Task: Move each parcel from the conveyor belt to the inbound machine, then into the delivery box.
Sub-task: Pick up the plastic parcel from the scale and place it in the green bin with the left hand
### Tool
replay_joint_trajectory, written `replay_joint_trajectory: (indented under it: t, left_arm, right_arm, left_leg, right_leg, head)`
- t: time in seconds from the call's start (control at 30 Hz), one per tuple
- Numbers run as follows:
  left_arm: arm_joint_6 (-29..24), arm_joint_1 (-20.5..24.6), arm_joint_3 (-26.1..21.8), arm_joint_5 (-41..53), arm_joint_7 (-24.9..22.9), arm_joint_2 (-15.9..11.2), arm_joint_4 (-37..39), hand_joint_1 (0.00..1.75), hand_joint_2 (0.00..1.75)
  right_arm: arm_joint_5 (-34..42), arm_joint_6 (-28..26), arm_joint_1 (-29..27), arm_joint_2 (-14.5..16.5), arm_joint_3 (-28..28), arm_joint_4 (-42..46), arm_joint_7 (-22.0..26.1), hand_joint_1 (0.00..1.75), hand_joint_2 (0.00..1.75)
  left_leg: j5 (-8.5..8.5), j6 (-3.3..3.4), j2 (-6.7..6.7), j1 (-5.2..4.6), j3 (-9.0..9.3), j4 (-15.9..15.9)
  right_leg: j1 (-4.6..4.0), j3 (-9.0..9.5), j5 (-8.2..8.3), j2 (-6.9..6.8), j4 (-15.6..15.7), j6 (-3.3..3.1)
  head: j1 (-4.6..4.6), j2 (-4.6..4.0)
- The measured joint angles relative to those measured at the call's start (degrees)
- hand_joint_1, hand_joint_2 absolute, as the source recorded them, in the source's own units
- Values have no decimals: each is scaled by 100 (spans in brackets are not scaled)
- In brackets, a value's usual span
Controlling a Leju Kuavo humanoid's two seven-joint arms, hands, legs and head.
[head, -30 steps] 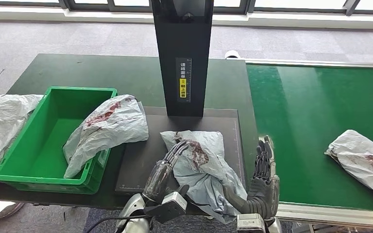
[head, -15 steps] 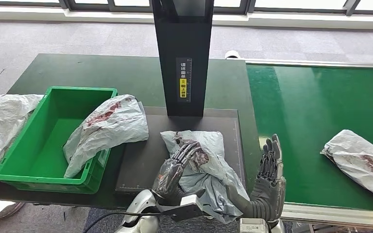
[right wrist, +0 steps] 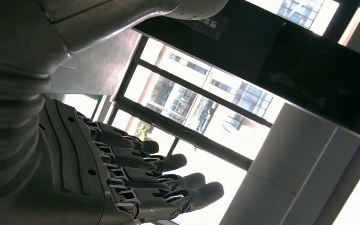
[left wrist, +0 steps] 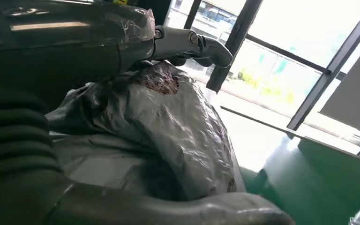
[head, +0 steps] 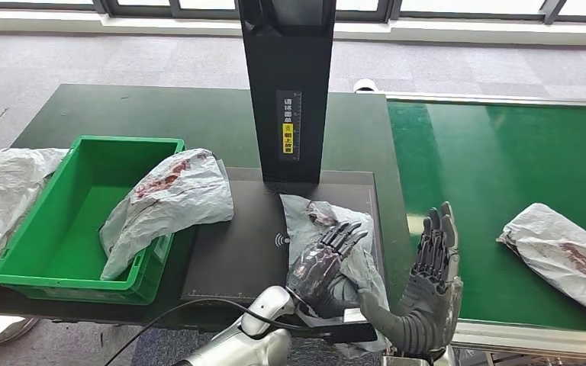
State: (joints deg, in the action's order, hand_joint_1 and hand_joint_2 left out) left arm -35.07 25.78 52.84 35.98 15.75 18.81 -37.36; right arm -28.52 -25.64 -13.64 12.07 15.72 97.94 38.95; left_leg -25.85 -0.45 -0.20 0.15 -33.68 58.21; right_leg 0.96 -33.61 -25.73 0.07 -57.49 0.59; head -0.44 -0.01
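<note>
Head view, green bin, 1 grey parcel draped over rim

Arms: silver casing with a black cable along the left forearm. Left hand and right hand: dark segmented fingers, grey ribbed wrist covers.

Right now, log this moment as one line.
left robot hand: open, on parcel on inbound machine plate | right robot hand: open, raised | next parcel: on conveyor belt
</note>
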Motion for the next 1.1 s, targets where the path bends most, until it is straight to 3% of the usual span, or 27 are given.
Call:
replay_joint_trajectory:
  t: [0.33, 0.67, 0.7, 0.8, 0.83, 0.97, 1.1]
  left_arm:
    - [-144, 302, 1142, -711, -18, 131, 705, 0, 175]
    - [-48, 361, 1443, -784, -23, 147, 944, 0, 175]
    - [24, 366, 1467, -799, -58, 147, 961, 17, 175]
    - [326, 399, 1637, -791, -265, 149, 1031, 147, 175]
    - [432, 411, 1710, -768, -338, 149, 1057, 175, 175]
    - [847, 451, 1970, -701, -559, 151, 1169, 175, 175]
    - [887, 470, 2062, -688, -623, 158, 1236, 175, 175]
  right_arm:
    - [-97, 235, 53, 90, 75, 170, -138, 0, 175]
    - [-79, 319, 160, 109, 93, 173, -156, 0, 175]
    - [-74, 353, 171, 109, 93, 172, -155, 0, 175]
    - [-45, 498, 229, 117, 93, 170, -149, 0, 175]
    - [-36, 546, 255, 121, 93, 170, -145, 0, 175]
    - [-28, 751, 361, 138, 92, 170, -122, 0, 175]
    - [-100, 913, 415, 186, 91, 169, -129, 0, 175]
  left_leg:
    - [0, 0, -1, 0, -2, 0]
    - [1, 1, -2, 0, -1, 0]
    - [1, 1, -2, 0, 0, 0]
    - [1, 1, -3, 0, 0, 0]
    - [1, 1, -3, 0, 1, 0]
    - [1, 1, -4, 0, 8, 0]
    - [0, 2, -4, 0, 21, -1]
  right_leg:
    - [0, 2, 0, -2, 0, 1]
    - [0, 3, 0, -5, 0, 0]
    - [0, 4, 0, -5, 0, 0]
    - [0, 6, 0, -6, 0, 0]
    - [0, 7, 0, -7, 0, 0]
    - [0, 16, -1, -8, 0, 1]
    - [0, 31, -3, -8, 1, 2]
  head:
    - [0, 1]
    - [0, 0]
    - [0, 0]
    - [0, 0]
    - [0, -1]
    - [0, 1]
    - [0, 1]
